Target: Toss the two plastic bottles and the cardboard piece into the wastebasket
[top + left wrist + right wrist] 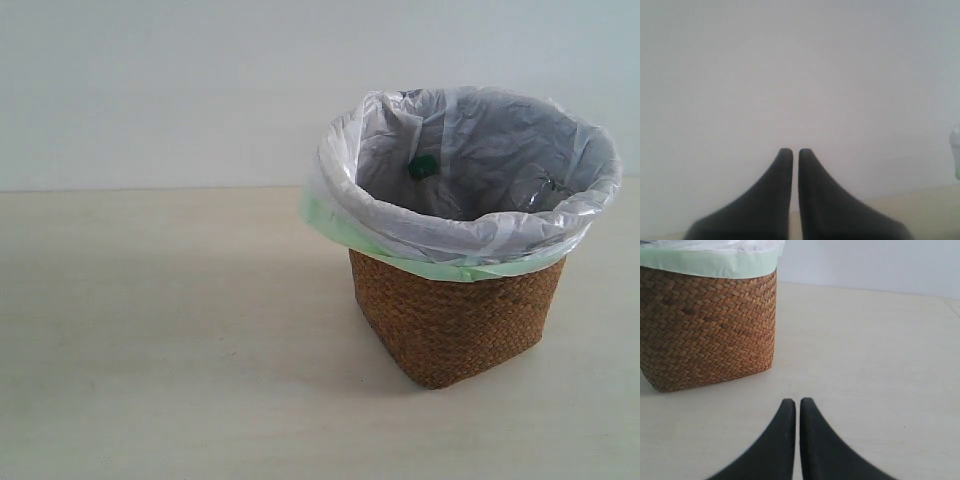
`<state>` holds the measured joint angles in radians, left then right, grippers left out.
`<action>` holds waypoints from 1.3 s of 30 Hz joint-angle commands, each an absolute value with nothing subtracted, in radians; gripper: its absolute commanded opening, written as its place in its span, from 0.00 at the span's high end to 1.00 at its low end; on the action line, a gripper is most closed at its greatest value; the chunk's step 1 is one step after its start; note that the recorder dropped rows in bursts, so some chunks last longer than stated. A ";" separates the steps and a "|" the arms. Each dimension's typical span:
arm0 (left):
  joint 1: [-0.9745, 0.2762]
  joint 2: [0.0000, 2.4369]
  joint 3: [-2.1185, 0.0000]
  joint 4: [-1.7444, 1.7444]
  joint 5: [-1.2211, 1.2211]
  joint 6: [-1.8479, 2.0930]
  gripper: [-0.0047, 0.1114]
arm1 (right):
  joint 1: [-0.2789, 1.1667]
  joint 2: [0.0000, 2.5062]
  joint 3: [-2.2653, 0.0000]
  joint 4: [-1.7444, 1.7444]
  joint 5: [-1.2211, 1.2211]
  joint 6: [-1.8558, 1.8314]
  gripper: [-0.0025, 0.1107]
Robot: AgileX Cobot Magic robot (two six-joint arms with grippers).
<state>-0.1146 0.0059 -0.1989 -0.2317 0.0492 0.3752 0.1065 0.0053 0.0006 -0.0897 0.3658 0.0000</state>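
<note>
Green-capped bottle (422,166): inside wastebasket (455,320); likely light, crushable, so grip mid-body.
Left end effector (791,152): fingers together, empty.
Right end effector (794,402): fingers together, empty.

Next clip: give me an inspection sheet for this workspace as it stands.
Surface: pale table, no marks seen.
Job's things: wicker wastebasket upright, bag-lined; a green cap and what looks like a clear bottle show inside; cardboard not visible.
Clutter: nothing seen.
Grippers: left tool and right tool both shut, holding nothing.
Cables: nothing seen.
Surroundings: plain white wall.
</note>
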 commanded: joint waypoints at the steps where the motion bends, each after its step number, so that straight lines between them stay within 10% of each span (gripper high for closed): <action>1: -0.075 0.000 -0.138 -0.182 0.043 0.366 0.93 | 0.101 0.000 0.000 -0.091 0.362 0.000 0.98; 12: 0.111 0.000 0.000 -0.182 0.117 0.366 0.93 | 0.101 0.000 0.000 -0.091 0.362 0.000 0.98; 39: 0.113 0.000 0.000 -0.032 0.158 0.366 0.93 | 0.101 0.000 0.000 -0.091 0.362 0.000 0.98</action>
